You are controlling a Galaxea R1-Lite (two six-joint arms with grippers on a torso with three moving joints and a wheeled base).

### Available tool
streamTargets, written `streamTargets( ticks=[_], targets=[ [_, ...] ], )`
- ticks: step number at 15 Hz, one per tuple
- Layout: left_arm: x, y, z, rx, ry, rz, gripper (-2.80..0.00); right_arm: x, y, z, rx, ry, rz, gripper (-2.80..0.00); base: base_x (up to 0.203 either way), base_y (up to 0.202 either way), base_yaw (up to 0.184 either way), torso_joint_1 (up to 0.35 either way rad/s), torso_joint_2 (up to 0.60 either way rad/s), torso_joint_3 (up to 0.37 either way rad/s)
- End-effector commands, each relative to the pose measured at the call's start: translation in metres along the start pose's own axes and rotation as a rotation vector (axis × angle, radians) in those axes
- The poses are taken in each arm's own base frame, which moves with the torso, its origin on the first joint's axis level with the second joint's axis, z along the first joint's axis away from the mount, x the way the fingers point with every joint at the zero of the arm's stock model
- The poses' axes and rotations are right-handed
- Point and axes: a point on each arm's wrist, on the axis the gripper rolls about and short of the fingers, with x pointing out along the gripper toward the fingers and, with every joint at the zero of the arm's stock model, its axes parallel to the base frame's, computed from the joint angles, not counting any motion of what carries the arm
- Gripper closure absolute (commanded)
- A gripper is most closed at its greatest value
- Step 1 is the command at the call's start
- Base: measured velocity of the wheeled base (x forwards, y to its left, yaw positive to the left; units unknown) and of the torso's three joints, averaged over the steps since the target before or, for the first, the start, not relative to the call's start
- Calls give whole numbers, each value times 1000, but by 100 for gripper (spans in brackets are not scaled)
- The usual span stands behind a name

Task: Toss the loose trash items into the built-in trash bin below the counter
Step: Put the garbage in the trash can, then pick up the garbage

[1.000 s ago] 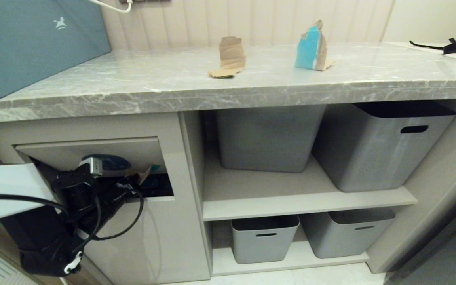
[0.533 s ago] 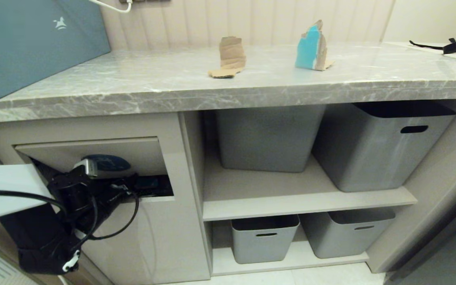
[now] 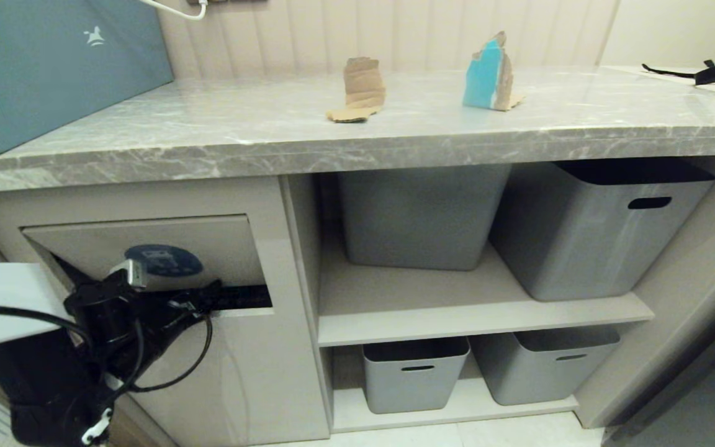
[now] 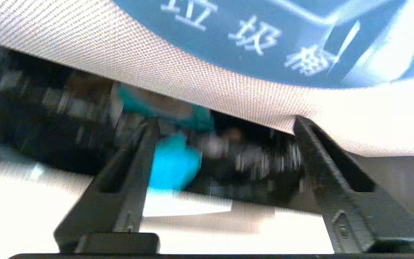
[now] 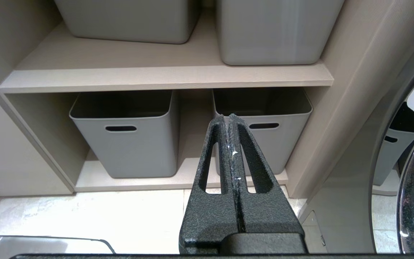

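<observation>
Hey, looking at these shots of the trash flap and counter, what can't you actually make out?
- Bin interior: head view, dark slot under the flap, partly behind the left pincer.
- Turquoise scrap: left wrist view, blurred; whether it touches the fingers is unclear.
- Right pincer: absent from head view.
- Black strap: cut off by the head view's edge.

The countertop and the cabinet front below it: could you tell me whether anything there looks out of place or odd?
Yes. Two torn cardboard scraps stand loose on the counter: a plain brown scrap and a turquoise-faced scrap. Below, the trash bin flap is tilted ajar, with the left claw open at its slot.
</observation>
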Motion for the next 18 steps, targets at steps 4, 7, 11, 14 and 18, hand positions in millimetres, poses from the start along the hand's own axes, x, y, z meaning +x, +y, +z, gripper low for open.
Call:
streamTargets(
  ticks=[4, 7, 11, 14, 18],
  targets=[
    [-87, -22, 31, 2, -68, -64, -280, 0, 0, 0, 0, 0, 1, 0, 0, 0, 0, 0, 0, 0],
    [-141, -31, 46, 15, -164, -132, 0, 0, 0, 0, 0, 0, 1, 0, 0, 0, 0, 0, 0, 0],
    [-176, -39, 68, 70, -331, -196, 0, 0, 0, 0, 0, 1, 1, 0, 0, 0, 0, 0, 0, 0],
    [-186, -43, 110, 109, -556, -180, 0, 0, 0, 0, 0, 0, 1, 0, 0, 0, 0, 0, 0, 0],
    [-212, -53, 145, 183, -610, -184, 0, 0, 0, 0, 0, 0, 1, 0, 0, 0, 0, 0, 0, 0]
  ],
)
